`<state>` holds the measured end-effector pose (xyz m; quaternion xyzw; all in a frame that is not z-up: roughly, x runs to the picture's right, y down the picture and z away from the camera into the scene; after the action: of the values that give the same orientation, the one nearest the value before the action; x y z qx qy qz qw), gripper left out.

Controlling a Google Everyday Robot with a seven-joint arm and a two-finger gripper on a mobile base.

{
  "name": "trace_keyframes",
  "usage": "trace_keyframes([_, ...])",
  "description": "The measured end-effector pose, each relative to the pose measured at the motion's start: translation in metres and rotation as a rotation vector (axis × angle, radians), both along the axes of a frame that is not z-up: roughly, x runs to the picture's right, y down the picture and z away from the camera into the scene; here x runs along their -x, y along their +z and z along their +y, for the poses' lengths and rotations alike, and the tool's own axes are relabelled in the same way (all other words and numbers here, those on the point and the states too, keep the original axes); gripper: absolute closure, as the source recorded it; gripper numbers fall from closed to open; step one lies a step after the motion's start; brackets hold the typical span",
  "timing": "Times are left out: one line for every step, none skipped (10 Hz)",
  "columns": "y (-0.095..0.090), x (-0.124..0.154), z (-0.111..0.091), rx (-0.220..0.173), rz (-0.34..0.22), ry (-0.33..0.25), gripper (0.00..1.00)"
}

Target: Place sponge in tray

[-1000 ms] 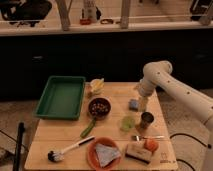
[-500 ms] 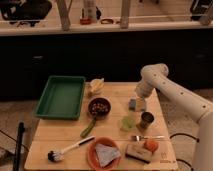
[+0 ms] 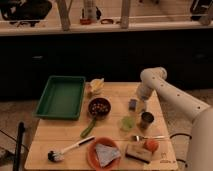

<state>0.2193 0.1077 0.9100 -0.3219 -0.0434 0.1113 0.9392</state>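
Observation:
A small blue-grey sponge (image 3: 133,104) lies on the wooden table (image 3: 60,132), right of centre. The green tray (image 3: 61,96) stands empty at the table's back left. My white arm (image 3: 172,95) reaches in from the right and bends down at its elbow. My gripper (image 3: 141,102) hangs at the sponge's right side, close to it or touching it; I cannot tell which.
A dark bowl of food (image 3: 99,107) and a green spoon (image 3: 88,129) sit between sponge and tray. A yellow item (image 3: 96,85) lies beside the tray. A green cup (image 3: 128,123), metal cup (image 3: 146,120), fork (image 3: 145,137), orange (image 3: 151,145), tan block (image 3: 138,152), orange plate (image 3: 104,154) and brush (image 3: 67,150) fill the front.
My arm has shifted slightly left and down, bringing the gripper closer to the sponge. The sponge and the other objects have not moved.

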Motion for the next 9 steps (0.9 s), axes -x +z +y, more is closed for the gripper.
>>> trace_keyframes([0.006,-0.002,0.005,0.007,0.003,0.004,0.2])
trace_keyframes([0.01,-0.007,0.009,0.013,0.006,0.007,0.2])
trace_keyframes([0.015,-0.012,0.015,0.021,0.01,0.008,0.2])
trace_keyframes([0.019,-0.016,0.019,0.027,0.013,0.007,0.24])
trace_keyframes([0.02,-0.02,0.02,0.029,0.017,0.006,0.32])
trace_keyframes([0.02,-0.024,0.022,0.03,0.02,0.005,0.42])
trace_keyframes([0.018,-0.026,0.02,0.026,0.019,0.002,0.52])
trace_keyframes([0.015,-0.028,0.019,0.025,0.02,-0.003,0.63])
trace_keyframes([0.012,-0.028,0.016,0.019,0.018,-0.005,0.71])
